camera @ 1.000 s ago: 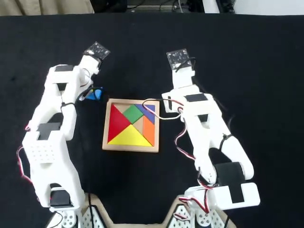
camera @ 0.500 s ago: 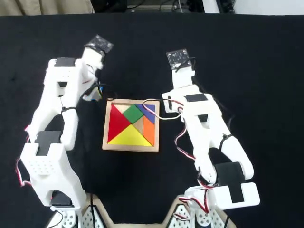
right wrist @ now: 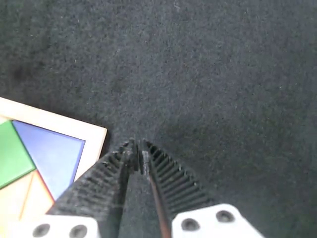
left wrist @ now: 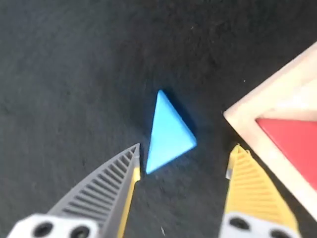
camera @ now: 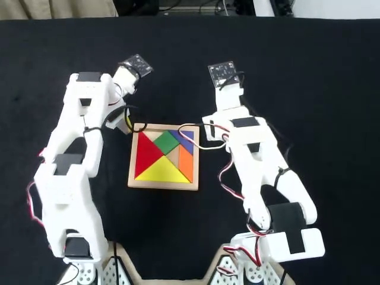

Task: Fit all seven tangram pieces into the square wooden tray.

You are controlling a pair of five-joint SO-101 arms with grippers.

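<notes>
The square wooden tray point(camera: 133, 178) lies in the middle of the black cloth, holding red, yellow, green, blue, orange and tan pieces, with a bare gap near its far left corner. A light blue triangle point(left wrist: 168, 133) lies on the cloth just off that corner point(left wrist: 246, 112). My left gripper point(left wrist: 187, 147) is open, with one finger on either side of the triangle and neither touching it. In the high view the left gripper point(camera: 126, 122) covers that spot. My right gripper point(right wrist: 136, 147) is shut on nothing, low over the cloth beside the tray's far right corner point(right wrist: 97, 133).
The right arm point(camera: 249, 148) stretches along the tray's right side, and its cable point(camera: 202, 145) loops over the tray's far right corner. The left arm point(camera: 74, 148) runs along the left side. Open black cloth point(camera: 309, 89) surrounds the tray.
My left arm has swung right toward the tray's far left corner, and its gripper now covers the blue triangle in the high view. The right arm has kept still.
</notes>
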